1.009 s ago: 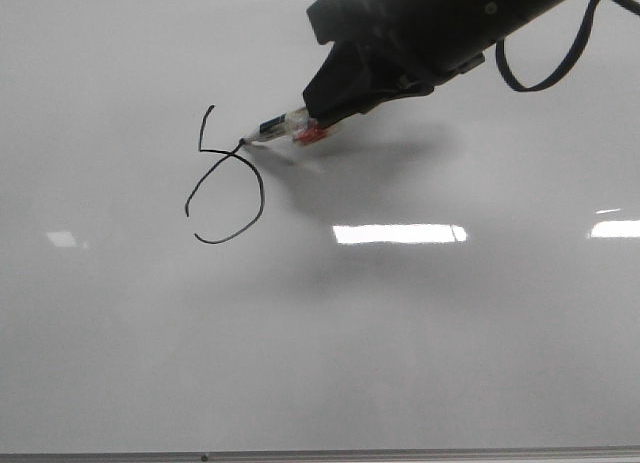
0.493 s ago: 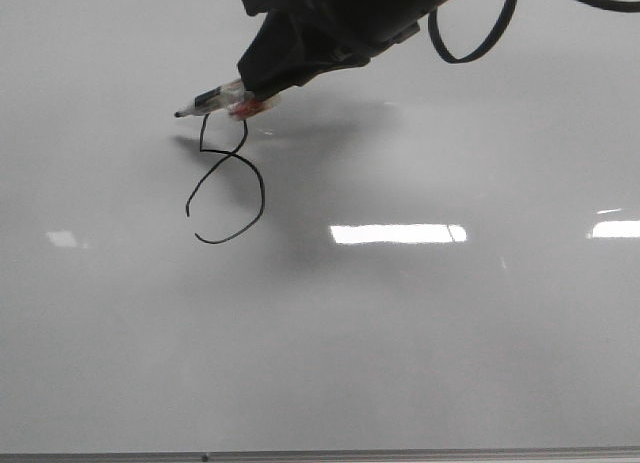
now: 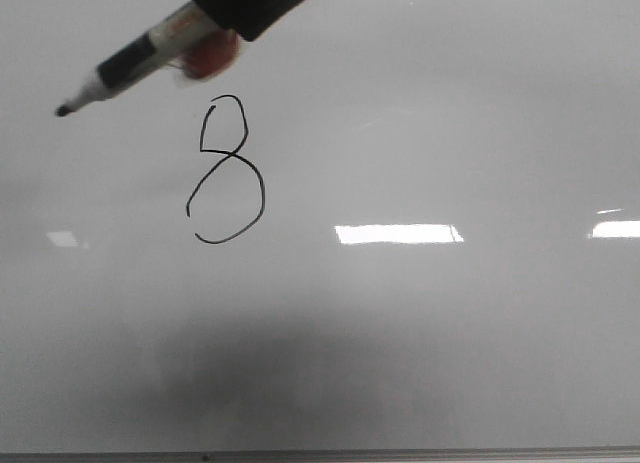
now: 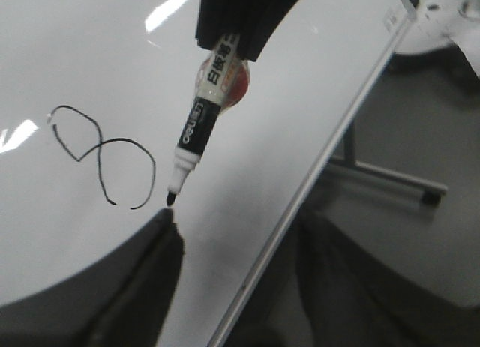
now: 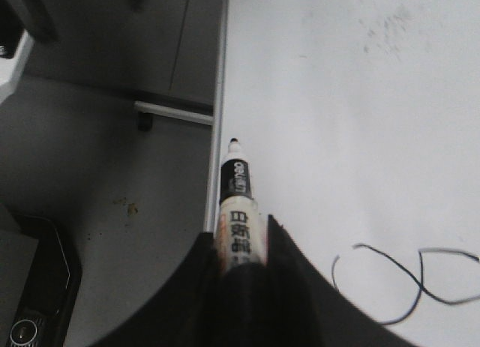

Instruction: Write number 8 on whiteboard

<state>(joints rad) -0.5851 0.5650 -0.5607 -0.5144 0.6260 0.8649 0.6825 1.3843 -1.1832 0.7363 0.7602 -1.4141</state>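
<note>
The whiteboard (image 3: 450, 133) fills the front view. On it is the number 8 (image 3: 232, 155), a thin black line with a closed upper loop and a lower loop open at the left. It also shows in the wrist views (image 4: 100, 143) (image 5: 422, 283). My right gripper (image 3: 245, 3) (image 5: 240, 238) is shut on a black-and-white marker (image 3: 130, 63) (image 4: 199, 126). The marker's tip (image 3: 63, 110) is up and to the left of the figure and looks lifted off the board. My left gripper (image 4: 240, 227) is open and empty, its dark blurred fingers (image 4: 150, 287) well above the board.
A thin grey metal strip (image 3: 400, 453) (image 4: 330, 137) (image 5: 219, 100) edges the board. Beyond it are a grey floor and a stand foot (image 4: 390, 182) (image 5: 172, 113). A dark device (image 5: 37, 287) lies on the floor. Bright glare patches (image 3: 398, 233) sit on the board.
The marker drew the upper loop closed from the crossing. It then moved up and to the left, away from the figure. The right arm has withdrawn toward the top of the front view.
</note>
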